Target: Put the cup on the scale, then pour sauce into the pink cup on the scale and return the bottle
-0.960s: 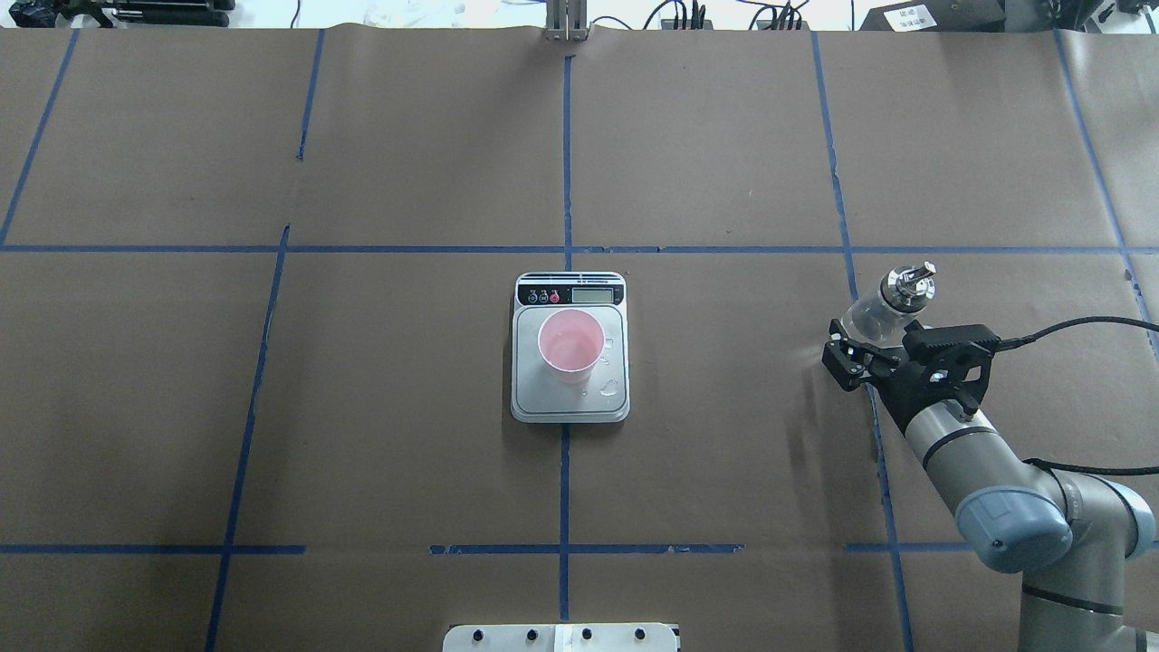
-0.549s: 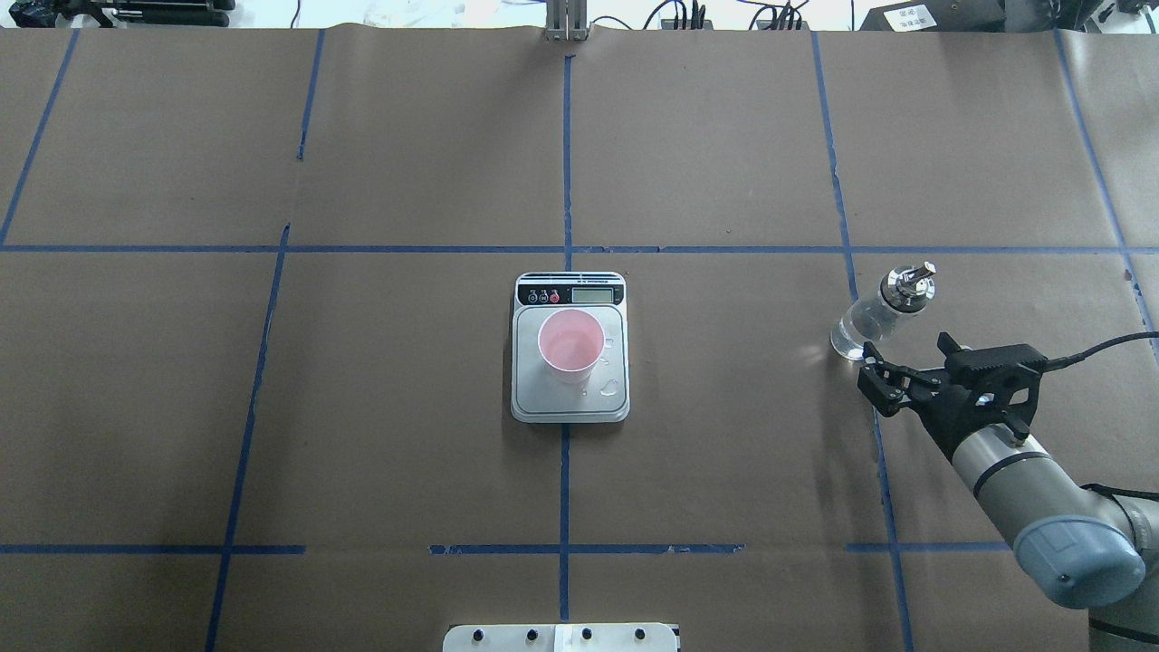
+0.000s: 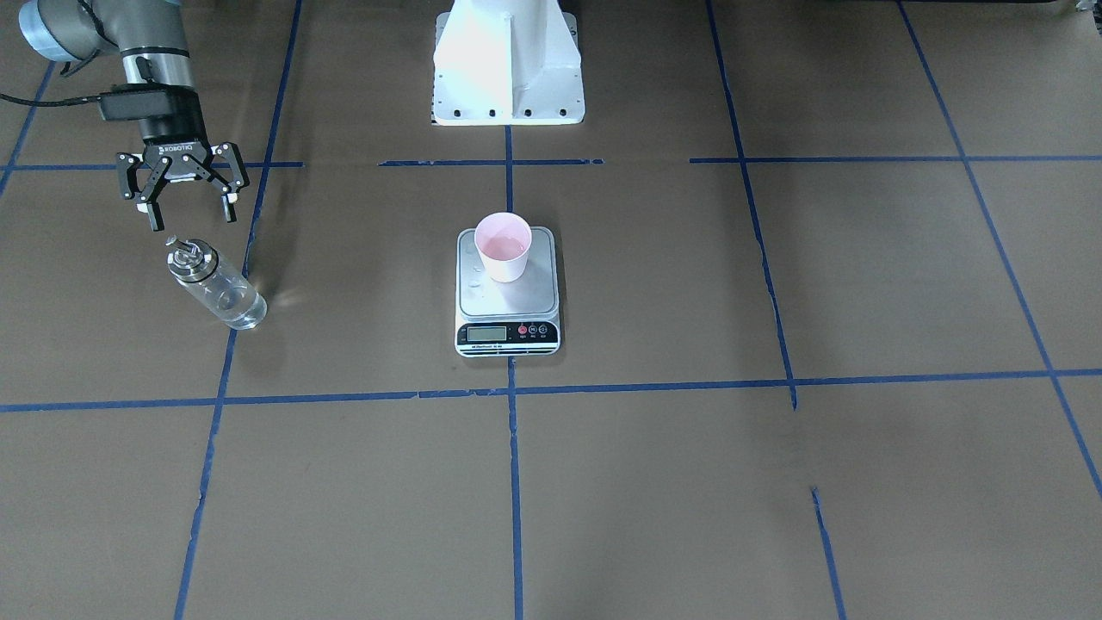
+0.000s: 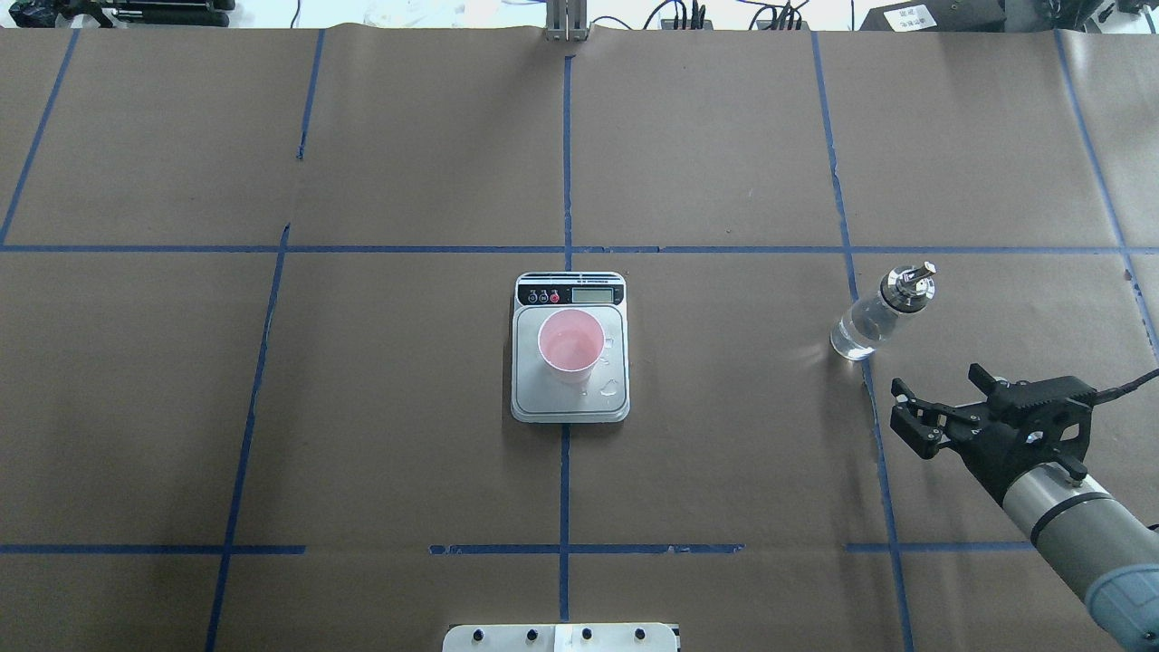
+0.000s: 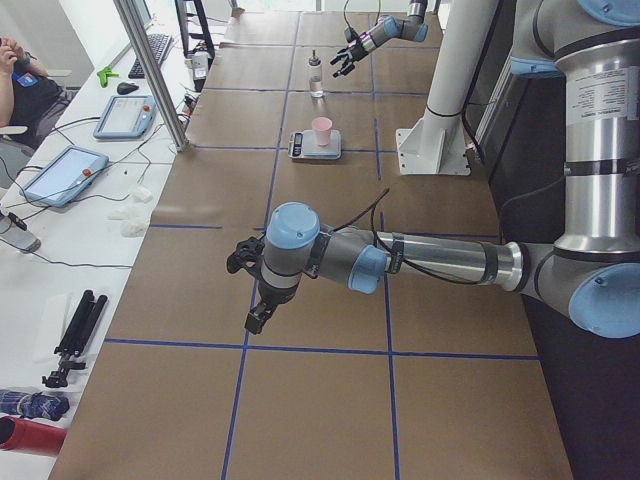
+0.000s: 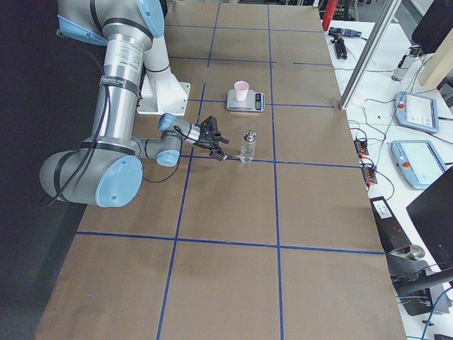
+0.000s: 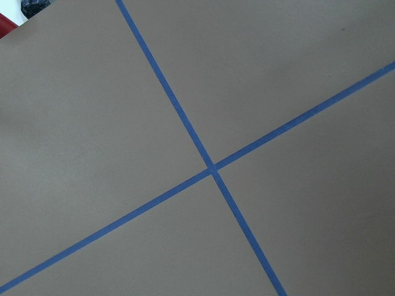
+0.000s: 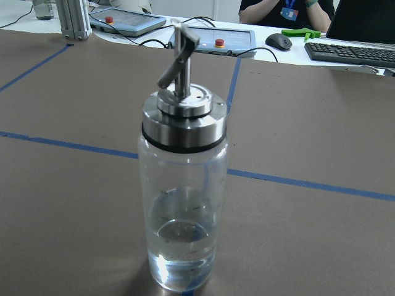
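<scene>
The right hand point(image 3: 191, 220), spread wide near the bottle point(image 3: 216, 288), reads ROBOTIQ.

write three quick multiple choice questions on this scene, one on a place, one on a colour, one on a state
1. Where is the cup?
A. upright on the scale
B. upright on the bare brown paper
C. tipped over on the table

2. What colour are the tape lines on the table?
A. red
B. yellow
C. blue

3. How does the right hand stand to the bottle?
A. shut on it
B. open, apart from it
C. open, around it

Answers:
1. A, the cup stands on the silver platform.
2. C, the grid is blue on brown paper.
3. B, its fingers are spread, with a gap to the upright bottle.
</scene>
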Motion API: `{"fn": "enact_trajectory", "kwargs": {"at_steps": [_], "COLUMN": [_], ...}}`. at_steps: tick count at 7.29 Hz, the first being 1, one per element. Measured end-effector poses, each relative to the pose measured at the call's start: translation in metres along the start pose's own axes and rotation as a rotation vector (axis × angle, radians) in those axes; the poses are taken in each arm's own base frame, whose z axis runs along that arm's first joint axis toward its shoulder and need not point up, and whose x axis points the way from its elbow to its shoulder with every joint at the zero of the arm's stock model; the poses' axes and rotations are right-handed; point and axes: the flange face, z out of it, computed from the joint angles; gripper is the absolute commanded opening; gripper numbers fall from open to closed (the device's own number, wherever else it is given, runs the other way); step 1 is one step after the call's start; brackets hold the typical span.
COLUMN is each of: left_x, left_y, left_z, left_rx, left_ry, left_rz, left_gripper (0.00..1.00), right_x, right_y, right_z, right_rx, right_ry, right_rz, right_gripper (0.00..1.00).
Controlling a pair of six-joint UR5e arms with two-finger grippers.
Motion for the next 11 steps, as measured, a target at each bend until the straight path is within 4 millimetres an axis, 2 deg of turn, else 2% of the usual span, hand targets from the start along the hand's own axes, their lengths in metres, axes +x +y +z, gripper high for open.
{"fn": "enact_trajectory", "kwargs": {"at_steps": [2,4,6,9,11], "left_x": [0.000,0.000,-0.001,0.000,0.001], "left_y": [0.001,0.002,0.002,0.002,0.000], "left_z": [0.000,0.001,0.001,0.000,-0.002], "left_rx": [-0.001,-0.002,-0.003,-0.001,0.003], "left_ry": [0.000,0.001,0.000,0.001,0.000], "left_rz": [-0.001,-0.002,-0.004,-0.003,0.000], "left_gripper": [1.00,1.00,1.00,1.00,1.00], "right_x": [-0.002,-0.025,-0.031,-0.003,0.032], "right_y": [-0.020,-0.059,-0.086,-0.145,-0.185], "right_z": [-0.021,-0.047,-0.058,-0.058,-0.052], "right_rx": [-0.009,-0.025,-0.045,-0.160,-0.264], "right_ry": [0.013,0.041,0.060,0.080,0.036], "right_rz": [-0.024,-0.057,-0.071,-0.084,-0.097], "right_gripper": [1.00,1.00,1.00,1.00,1.00]}}
